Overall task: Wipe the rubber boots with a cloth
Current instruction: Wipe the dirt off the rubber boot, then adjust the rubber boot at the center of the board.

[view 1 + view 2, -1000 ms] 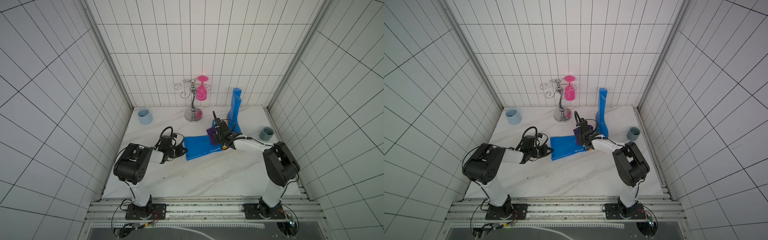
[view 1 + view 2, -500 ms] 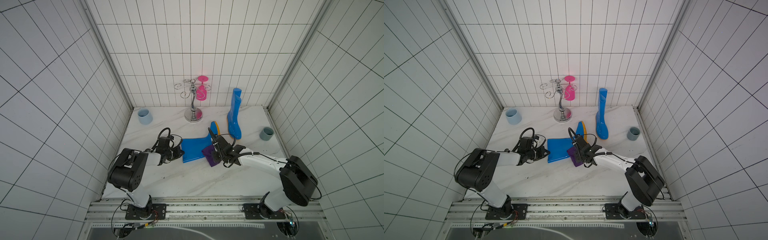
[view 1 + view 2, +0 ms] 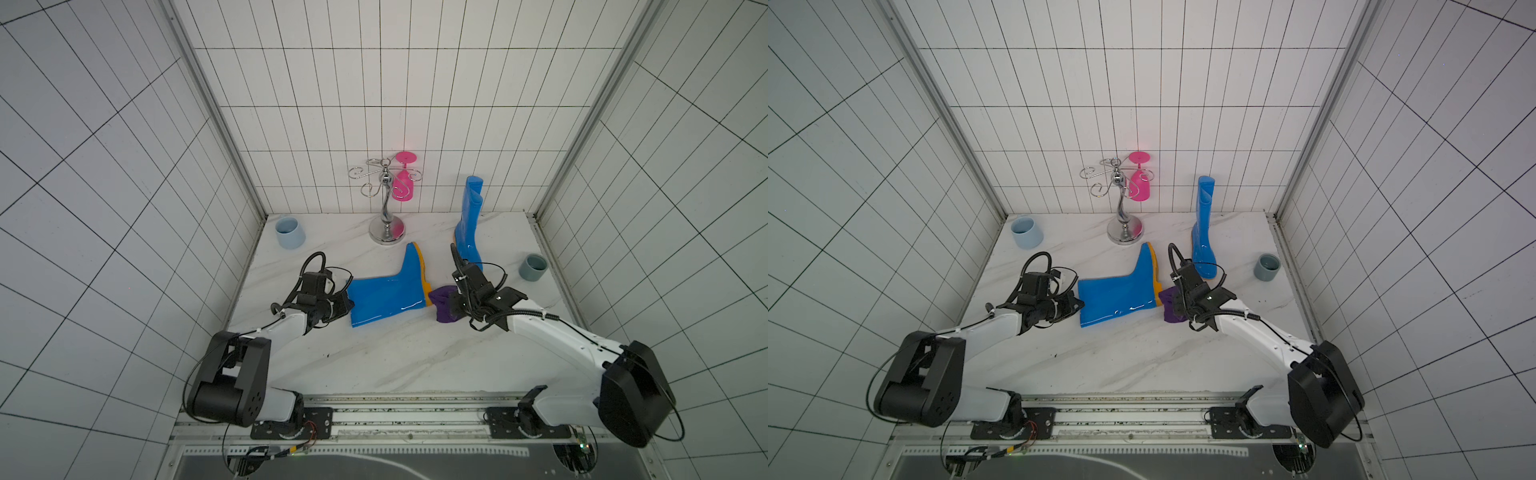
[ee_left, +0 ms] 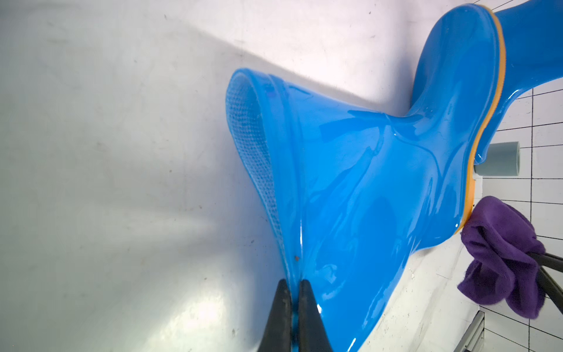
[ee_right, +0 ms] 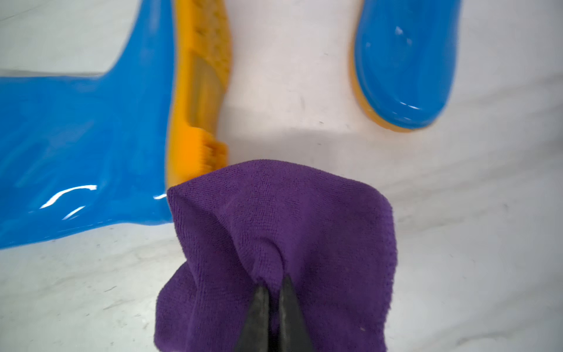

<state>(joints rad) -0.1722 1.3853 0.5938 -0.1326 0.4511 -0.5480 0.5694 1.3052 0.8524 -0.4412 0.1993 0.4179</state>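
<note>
Marble tabletop (image 3: 374,365) in a white-tiled booth: nearest the rail, two arms reach inward to a blue boot laid on its side. At the robot's left, the left gripper (image 4: 293,285) has its jaws pinched tight on the rim of the lying boot (image 3: 386,297) at the shaft's open end. At the robot's right, the right gripper (image 5: 273,285) is clamped on a bunched fold of the purple cloth (image 5: 289,219), whose front edge touches the orange sole at the heel. The shaft runs crosswise over the table from one gripper to the other, and the foot points toward the back wall. The glossy upper therefore lies to the left of the cloth-holding fingers, with the right arm placed to wipe it, and that arm is drawing the cloth away to the right, off the boot. Farther back, the standing boot (image 3: 469,224) is upright and apart from the cloth, between a grey cup (image 3: 533,267) and a chrome glass stand (image 3: 386,208) hung with a pink glass (image 3: 403,187); a pale-blue cup (image 3: 289,232) sits at the far left
</note>
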